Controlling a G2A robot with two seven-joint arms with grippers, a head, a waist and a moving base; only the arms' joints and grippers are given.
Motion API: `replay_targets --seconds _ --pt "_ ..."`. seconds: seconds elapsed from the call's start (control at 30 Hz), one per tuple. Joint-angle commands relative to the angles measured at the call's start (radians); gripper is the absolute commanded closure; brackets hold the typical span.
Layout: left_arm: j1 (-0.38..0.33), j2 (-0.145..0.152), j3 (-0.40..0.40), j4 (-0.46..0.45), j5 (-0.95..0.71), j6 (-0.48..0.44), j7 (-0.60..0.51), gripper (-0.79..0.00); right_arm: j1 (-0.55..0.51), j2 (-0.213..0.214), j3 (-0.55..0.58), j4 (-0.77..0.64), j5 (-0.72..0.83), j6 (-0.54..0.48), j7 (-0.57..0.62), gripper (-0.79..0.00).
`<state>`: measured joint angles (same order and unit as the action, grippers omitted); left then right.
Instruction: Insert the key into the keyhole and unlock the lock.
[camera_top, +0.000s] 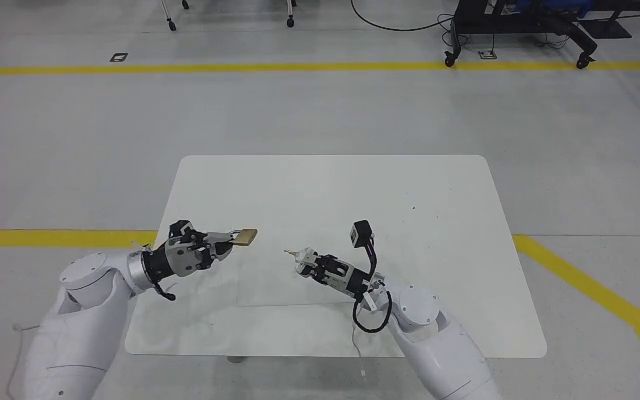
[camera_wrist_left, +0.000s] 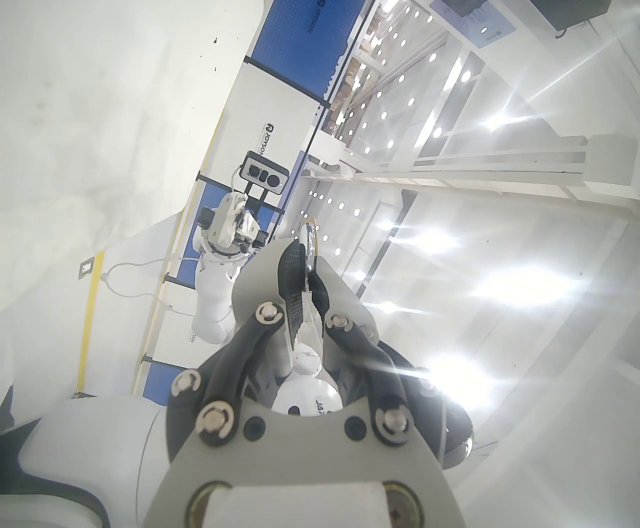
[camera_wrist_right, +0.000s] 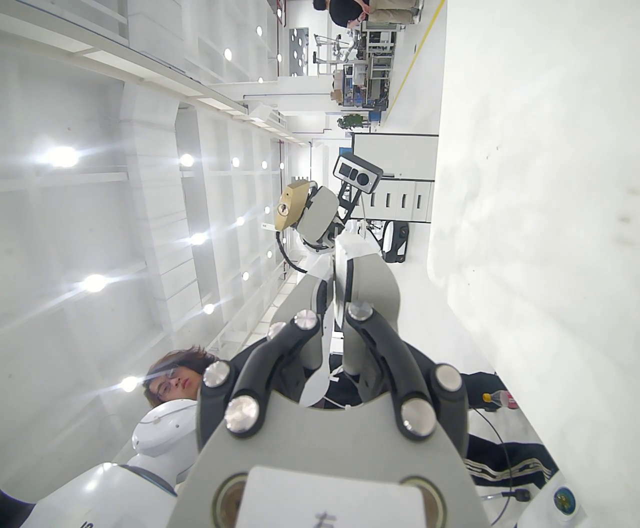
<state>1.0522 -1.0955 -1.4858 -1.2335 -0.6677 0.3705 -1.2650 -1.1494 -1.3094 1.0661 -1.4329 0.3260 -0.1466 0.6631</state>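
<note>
Gripping key (camera_top: 291, 253) in right tool (camera_top: 300, 258), pinched tight on it, lower centre of top view, tip poking toward upper left. Up-left of that tip, near but apart: lock (camera_top: 245, 237), clamped in closed left tool (camera_top: 222, 243), held above table (camera_top: 420, 200). Long axis of lock roughly left-right in frame, free end aimed right toward key. Keyhole (camera_wrist_right: 283, 208) square-on in right wrist view, upper centre. Probably needs small alignment of key axis to keyhole, then straight push up-left.
</note>
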Motion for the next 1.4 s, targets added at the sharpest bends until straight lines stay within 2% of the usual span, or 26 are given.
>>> replay_targets --seconds 0.0,0.07,0.2,0.3,0.6,0.87,1.37 --pt "0.006 0.000 0.004 -0.011 0.005 -0.009 0.008 0.000 0.000 0.000 0.000 0.000 0.000 0.000 0.000 0.000" --pt "0.032 0.002 0.016 -0.061 0.038 -0.040 0.010 0.000 -0.007 -0.001 0.003 -0.002 -0.001 -0.002 -0.039 0.000" --pt "0.077 0.007 0.020 -0.137 0.032 -0.059 -0.010 0.000 -0.016 -0.011 0.000 0.001 -0.037 -0.037 -0.204 0.000" --pt "0.098 0.009 0.023 -0.176 0.014 -0.066 -0.009 0.000 -0.017 -0.018 -0.014 0.000 -0.019 -0.061 -0.236 0.000" --pt "0.116 0.010 0.058 -0.228 -0.002 -0.081 0.022 0.000 -0.001 -0.030 -0.047 -0.010 0.017 -0.102 -0.178 0.000" --pt "0.114 0.007 0.092 -0.220 -0.005 -0.093 0.098 0.000 -0.008 -0.036 -0.065 -0.034 -0.046 -0.115 -0.217 0.000" --pt "0.117 0.008 0.124 -0.227 -0.014 -0.113 0.157 0.000 -0.033 -0.032 -0.072 -0.096 -0.123 -0.093 -0.173 0.000"
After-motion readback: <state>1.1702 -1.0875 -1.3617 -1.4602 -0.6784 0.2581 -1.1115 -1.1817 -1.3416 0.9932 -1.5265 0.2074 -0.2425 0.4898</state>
